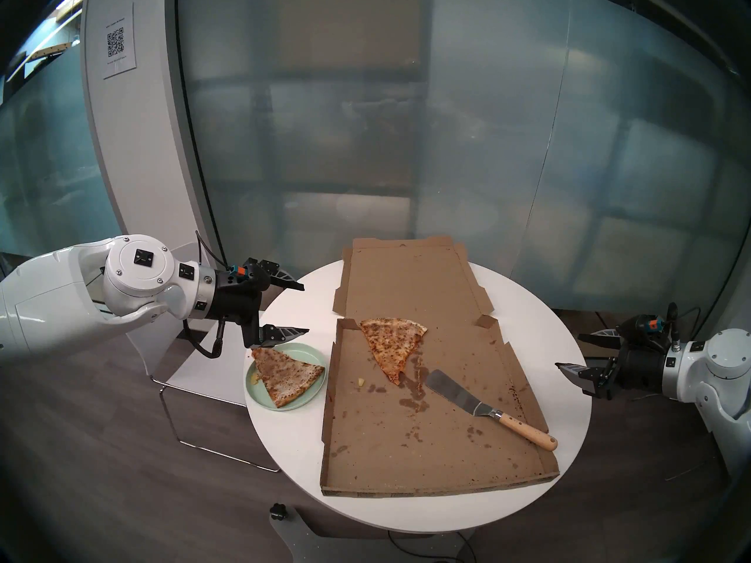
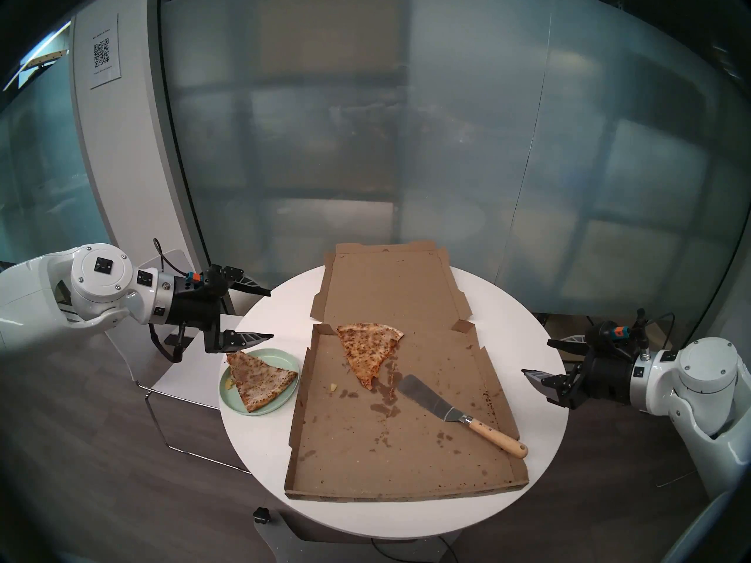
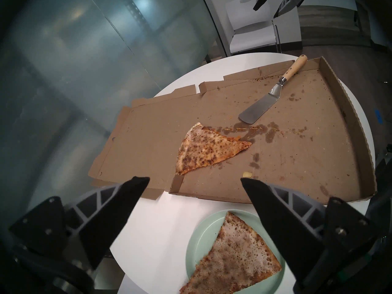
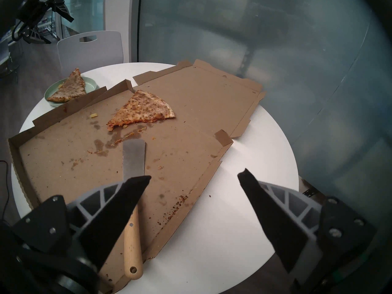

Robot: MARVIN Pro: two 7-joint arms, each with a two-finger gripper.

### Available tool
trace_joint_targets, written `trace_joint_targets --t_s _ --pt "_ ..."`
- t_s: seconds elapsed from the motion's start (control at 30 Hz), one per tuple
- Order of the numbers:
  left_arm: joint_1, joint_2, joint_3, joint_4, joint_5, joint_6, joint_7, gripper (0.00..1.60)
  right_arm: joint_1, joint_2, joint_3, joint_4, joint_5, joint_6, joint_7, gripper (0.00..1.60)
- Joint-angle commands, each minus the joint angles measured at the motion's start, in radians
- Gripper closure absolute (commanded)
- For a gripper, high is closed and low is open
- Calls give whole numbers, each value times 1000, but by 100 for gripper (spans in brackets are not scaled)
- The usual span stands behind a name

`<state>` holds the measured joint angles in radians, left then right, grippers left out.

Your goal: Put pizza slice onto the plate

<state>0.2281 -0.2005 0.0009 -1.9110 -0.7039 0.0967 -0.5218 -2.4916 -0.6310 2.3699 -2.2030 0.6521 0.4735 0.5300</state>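
The pizza slice (image 1: 284, 377) with its pale floury underside up lies flat on the mint-green plate (image 1: 300, 350) at the table's left edge; its crust corner overhangs the rim. Both show in the left wrist view: slice (image 3: 233, 257), plate (image 3: 203, 234). My left gripper (image 1: 306, 308) is open and empty. It hovers just above the plate's far-left edge, and its lower finger is close over the crust corner. My right gripper (image 1: 568, 351) is open and empty off the table's right edge, apart from everything.
An open flat cardboard pizza box (image 1: 406, 440) covers most of the round white table (image 1: 284, 448). In the box lie a browner slice with a ragged tip (image 1: 386, 347) and a metal spatula with a wooden handle (image 1: 459, 391). A white chair (image 4: 89, 47) stands behind the plate.
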Motion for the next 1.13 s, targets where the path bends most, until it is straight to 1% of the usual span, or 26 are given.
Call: trace_joint_targets --t_s 0.0,1.1 --pt "-18 0 -17 -5 -3 -2 4 0 6 -14 14 -11 4 -11 6 0" --pt "-20 0 -15 -5 -3 -3 5 0 18 -22 9 -11 -6 -7 16 0"
